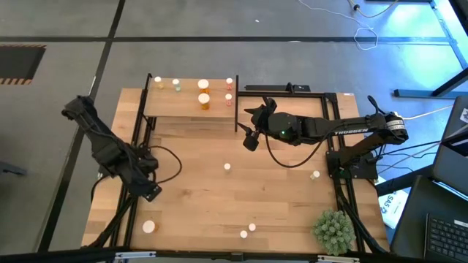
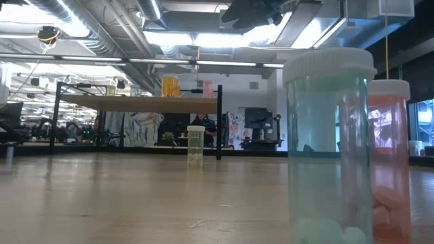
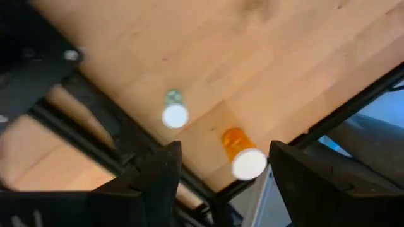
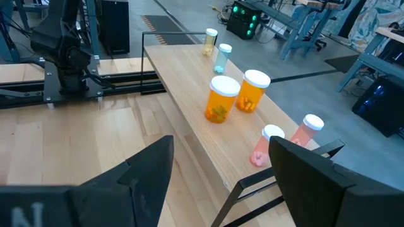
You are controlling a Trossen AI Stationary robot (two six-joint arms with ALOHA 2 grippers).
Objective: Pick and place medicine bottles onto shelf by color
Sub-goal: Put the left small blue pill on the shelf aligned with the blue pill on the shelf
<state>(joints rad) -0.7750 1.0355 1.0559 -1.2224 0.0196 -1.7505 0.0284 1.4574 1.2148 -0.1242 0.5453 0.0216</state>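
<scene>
A: Looking down from above, we see six medicine bottles on the shelf [image 1: 191, 102], which sits at about eleven o'clock on the table [image 1: 190, 190]. Why are they spread like that?

B: We judge it is sorting by colour. The two pale bottles [image 4: 216, 50] stand at the shelf's nine o'clock end, the two orange bottles [image 4: 235, 94] in the middle, and the two pink bottles [image 4: 287, 140] at the three o'clock end.

A: And the right gripper [image 1: 253, 126]?

B: It hovers just off the shelf's three o'clock end, beside the pink pair. Its fingers stand apart with nothing between them, so we take it as free for another pick.

A: What is left on the table?

B: Five that we can count: one near the centre [image 1: 227, 166], one at four o'clock [image 1: 315, 175], two close together at six o'clock [image 1: 248, 231], and an orange one at seven o'clock [image 1: 148, 227].

A: The left gripper [image 3: 218, 167]?

B: It is moving at nine o'clock, fingers apart and empty, pointing towards that orange bottle.
</scene>
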